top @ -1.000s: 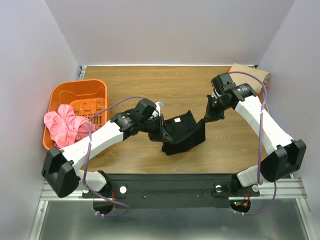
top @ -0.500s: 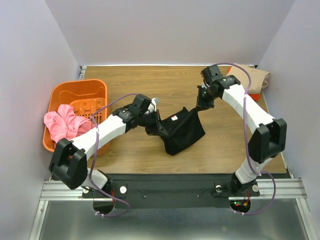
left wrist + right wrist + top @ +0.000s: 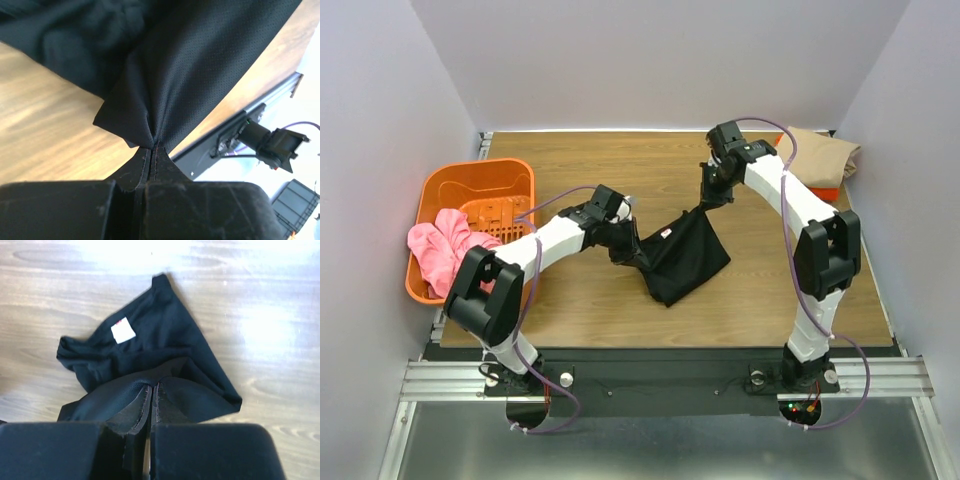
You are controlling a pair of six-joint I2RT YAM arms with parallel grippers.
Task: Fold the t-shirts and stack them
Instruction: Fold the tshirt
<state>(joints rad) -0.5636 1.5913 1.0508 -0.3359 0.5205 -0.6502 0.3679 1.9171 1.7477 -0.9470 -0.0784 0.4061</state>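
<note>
1. Wood table point(image 3: 620, 170) fills the top view, which alone shows the basket point(image 3: 510, 170), a pink shirt point(image 3: 440, 250) draped over its rim, and a tan shirt point(image 3: 825, 155) far right of the basket.
2. The right wrist view shows the white tag point(image 3: 123, 332) plainly.
3. Right of the basket sits the black shirt point(image 3: 685, 262), pulled between both grippers.
4. The left gripper point(image 3: 151, 150) is clamped tight on one corner of the black shirt, and the right gripper point(image 3: 151, 387) is clamped on a fold at its far edge.

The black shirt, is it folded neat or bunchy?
Partly folded, not bunchy: the black t-shirt hangs mostly smooth between the left gripper and the right gripper, each pinching its cloth.
</note>
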